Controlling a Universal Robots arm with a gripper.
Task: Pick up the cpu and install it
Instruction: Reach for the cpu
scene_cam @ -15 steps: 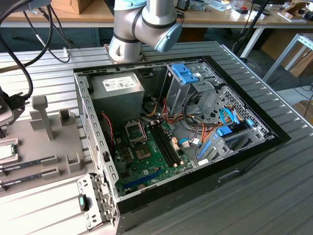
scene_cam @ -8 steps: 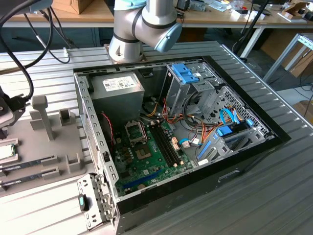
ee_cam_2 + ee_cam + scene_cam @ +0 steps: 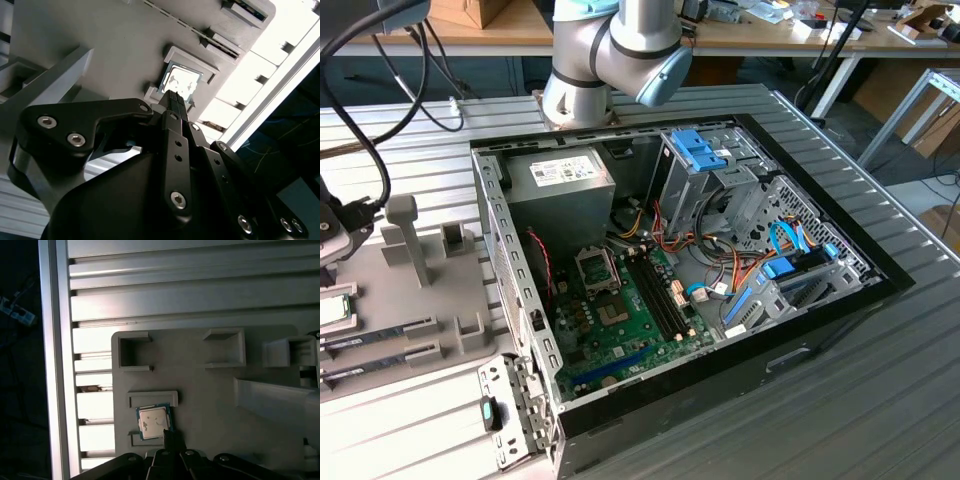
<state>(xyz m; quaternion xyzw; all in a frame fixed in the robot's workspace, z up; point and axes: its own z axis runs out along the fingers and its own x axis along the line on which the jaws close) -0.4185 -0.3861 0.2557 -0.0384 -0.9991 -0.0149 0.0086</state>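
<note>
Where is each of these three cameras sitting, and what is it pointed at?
Exterior view: off the arm, raised, looking down into the open black computer case; the arm's grey-and-blue joints show.
First wrist view: on the arm, looking down past the black pincer at the small silvery square cpu in its grey plastic tray.
Second wrist view: also on the arm, looking along the pincer at the same cpu.
Shared: both wrist views show pincer and cpu.

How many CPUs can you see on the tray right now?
1. The cpu lies in its recess on the grey tray, at the exterior view's far left, outside the computer case. Tray partly out of frame.
</note>
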